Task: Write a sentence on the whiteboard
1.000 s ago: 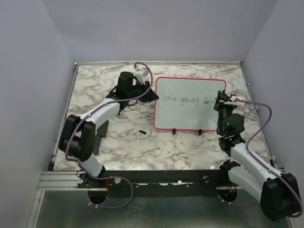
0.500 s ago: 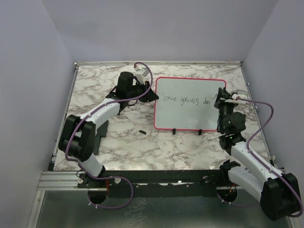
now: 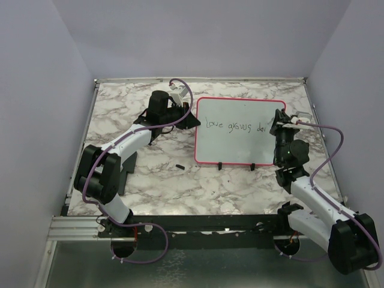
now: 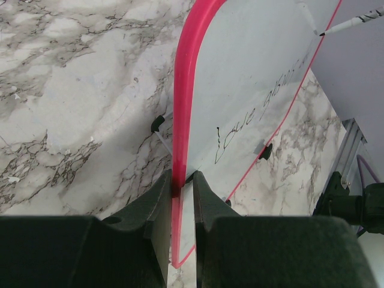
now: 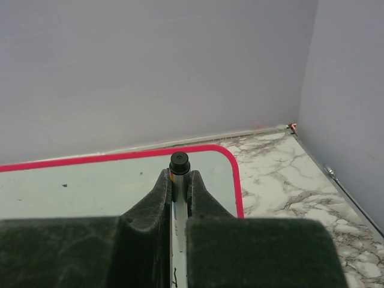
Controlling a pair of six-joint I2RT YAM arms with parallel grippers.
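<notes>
The whiteboard (image 3: 240, 147) stands upright on the marble surface (image 3: 180, 192), right of centre toward the far side, with two black clips (image 3: 221, 166) on its bottom edge. My left jaws pinch its pink frame (image 4: 179, 120) at the left edge, nearly pressed together around it. My right jaws are pressed tight on a marker (image 5: 179, 162) at the board's right end, tip toward the board by the last letter. The sentence (image 3: 234, 126) runs left to right across the upper half and reads about "Love grows dai". A small black bit (image 3: 179, 165) lies on the surface, just off the bottom-left corner.
</notes>
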